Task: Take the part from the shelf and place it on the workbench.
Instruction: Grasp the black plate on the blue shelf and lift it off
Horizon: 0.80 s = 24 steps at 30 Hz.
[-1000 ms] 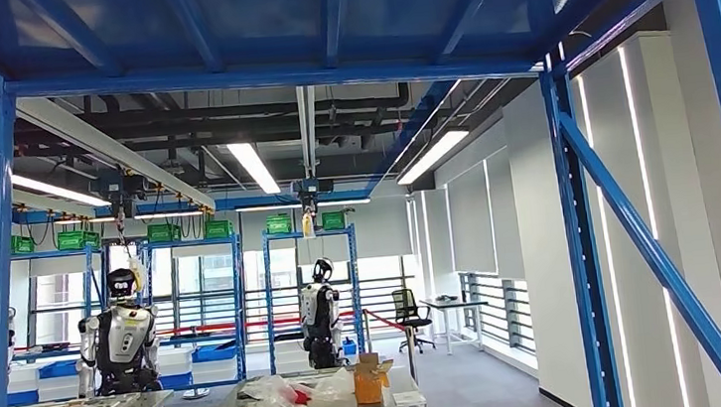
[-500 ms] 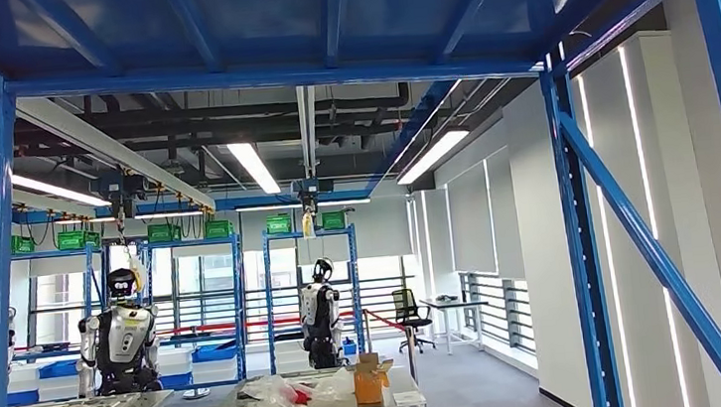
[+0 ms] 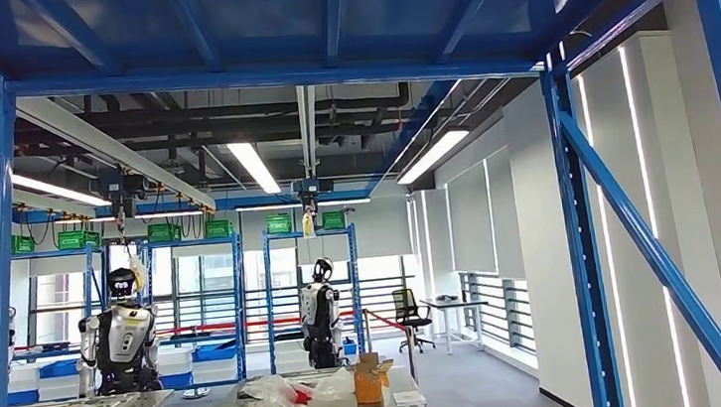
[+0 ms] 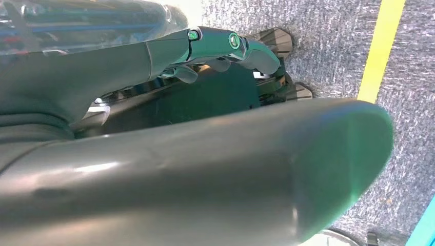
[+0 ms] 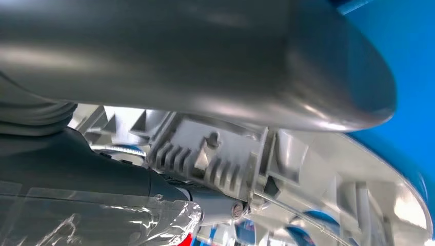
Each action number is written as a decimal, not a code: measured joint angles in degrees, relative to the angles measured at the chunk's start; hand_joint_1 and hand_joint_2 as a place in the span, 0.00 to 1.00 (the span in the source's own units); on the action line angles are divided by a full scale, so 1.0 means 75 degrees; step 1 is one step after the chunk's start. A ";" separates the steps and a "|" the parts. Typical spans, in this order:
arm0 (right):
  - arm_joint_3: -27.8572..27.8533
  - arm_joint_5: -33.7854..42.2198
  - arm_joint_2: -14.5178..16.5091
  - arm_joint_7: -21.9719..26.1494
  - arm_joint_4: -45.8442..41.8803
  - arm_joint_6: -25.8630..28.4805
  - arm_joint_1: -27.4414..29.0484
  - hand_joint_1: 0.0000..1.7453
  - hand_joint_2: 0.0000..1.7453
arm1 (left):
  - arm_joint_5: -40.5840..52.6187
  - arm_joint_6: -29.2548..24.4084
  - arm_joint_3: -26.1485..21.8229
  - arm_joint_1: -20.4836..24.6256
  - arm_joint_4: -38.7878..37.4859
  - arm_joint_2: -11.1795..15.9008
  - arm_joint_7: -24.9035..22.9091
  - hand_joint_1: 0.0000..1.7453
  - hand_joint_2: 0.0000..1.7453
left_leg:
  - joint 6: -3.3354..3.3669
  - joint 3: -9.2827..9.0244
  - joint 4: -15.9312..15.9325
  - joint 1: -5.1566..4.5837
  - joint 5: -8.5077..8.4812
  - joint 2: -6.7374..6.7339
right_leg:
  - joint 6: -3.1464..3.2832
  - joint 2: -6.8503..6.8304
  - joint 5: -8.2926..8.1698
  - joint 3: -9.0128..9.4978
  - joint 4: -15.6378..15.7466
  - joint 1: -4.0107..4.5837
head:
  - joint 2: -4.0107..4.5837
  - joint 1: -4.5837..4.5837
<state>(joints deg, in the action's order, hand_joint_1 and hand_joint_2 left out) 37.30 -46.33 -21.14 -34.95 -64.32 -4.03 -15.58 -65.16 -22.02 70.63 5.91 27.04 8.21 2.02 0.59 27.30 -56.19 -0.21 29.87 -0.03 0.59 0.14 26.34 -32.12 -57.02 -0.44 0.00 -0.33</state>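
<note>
The right hand (image 5: 169, 169) gripped the ribbed grey part (image 5: 241, 159) against the blue shelf (image 5: 405, 66), its thumb over the part, while the left hand (image 4: 205, 66) hung empty, fingers loosely curled, over grey carpet (image 4: 328, 46); no writing was legible.

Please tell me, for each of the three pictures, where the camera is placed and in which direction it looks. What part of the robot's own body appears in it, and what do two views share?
Head view: high on the robot, facing forward through the blue shelf frame into a hall with tables; no own arm visible.
Left wrist view: behind the left hand, looking down at grey carpet with a yellow line; thumb and fingers show.
Right wrist view: behind the right hand, facing a grey ribbed plastic part against blue.
Shared: both wrist views show a large grey thumb.
</note>
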 joint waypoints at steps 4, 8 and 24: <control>0.0004 0.0173 0.0007 0.0000 0.0165 -0.0195 -0.0062 0.00 0.00 | 0.0071 0.0012 0.0001 0.0056 -0.0002 -0.0016 -0.0061 0.00 0.00 | 0.0000 -0.0004 0.0000 0.0000 0.0000 -0.0001 | 0.0000 0.0001 0.0000 0.0002 0.0000 0.0001 | 0.0000 0.0000; -0.0004 0.0181 0.0011 0.0000 0.0275 -0.0259 -0.0103 0.00 0.00 | 0.0103 0.0005 0.0001 0.0073 -0.0003 -0.0019 -0.0103 0.00 0.00 | 0.0000 -0.0008 0.0000 0.0000 0.0000 -0.0001 | 0.0000 0.0002 0.0000 0.0008 0.0001 0.0002 | 0.0000 -0.0001; -0.0035 -0.0040 0.0017 0.0000 0.0391 0.0167 -0.0105 0.00 1.00 | 0.0126 -0.0002 0.0003 0.0047 -0.0012 -0.0019 -0.0047 0.00 0.00 | 0.0000 -0.0012 -0.0001 0.0000 0.0000 -0.0001 | 0.0000 0.0001 -0.0001 0.0015 0.0001 0.0001 | 0.0000 0.0001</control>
<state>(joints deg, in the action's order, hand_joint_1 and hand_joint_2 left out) 37.04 -46.63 -21.00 -34.95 -61.39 -2.77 -16.37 -64.22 -22.03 70.65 6.26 26.95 8.07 1.67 0.59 27.21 -56.20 -0.21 29.87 -0.03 0.59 0.14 26.33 -32.01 -57.02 -0.43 0.00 -0.32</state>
